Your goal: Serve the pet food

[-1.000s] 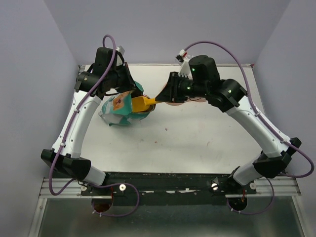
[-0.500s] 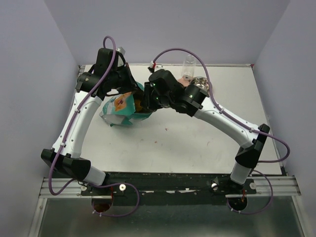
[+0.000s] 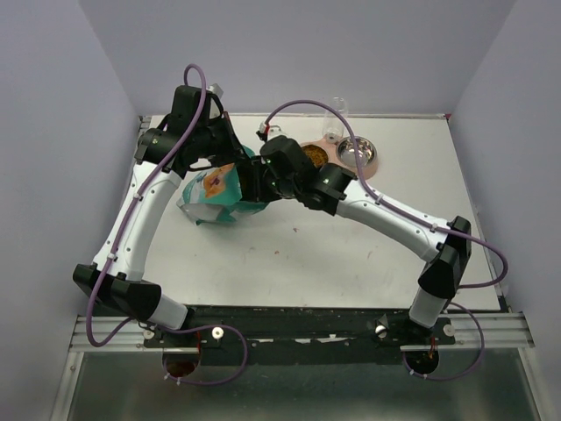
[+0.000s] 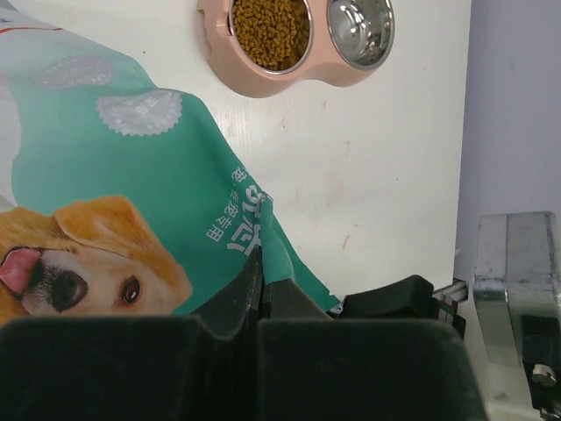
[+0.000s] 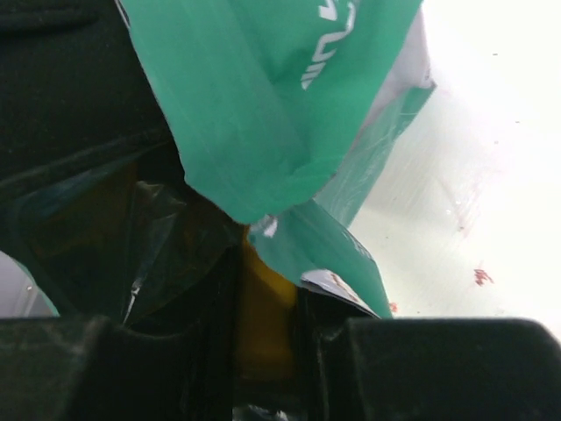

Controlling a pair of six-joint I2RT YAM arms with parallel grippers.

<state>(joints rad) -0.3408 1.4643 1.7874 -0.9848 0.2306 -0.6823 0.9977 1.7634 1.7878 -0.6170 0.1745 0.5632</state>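
Note:
The teal dog-picture bag (image 3: pixel 217 195) lies at the back left of the table. My left gripper (image 4: pixel 260 281) is shut on the bag's top edge (image 4: pixel 254 237) and holds it up. My right gripper (image 5: pixel 263 324) is shut on the orange scoop's handle (image 5: pixel 261 307), and the scoop's head is hidden inside the bag's mouth (image 5: pixel 289 132). Brown kibble (image 4: pixel 270 32) fills the left cup of the pink double bowl (image 4: pixel 263 83); it also shows in the top view (image 3: pixel 312 154). The right steel cup (image 3: pixel 355 152) holds no kibble.
A clear water bottle (image 3: pixel 333 118) stands on the bowl's back edge. A few kibble crumbs (image 3: pixel 279 252) lie on the white table. The walls close in at left, right and back.
My right arm swung left from near the bowl and pushed the scoop into the bag's mouth. The bowl, mostly hidden at first, now shows. My left gripper kept its hold on the bag.

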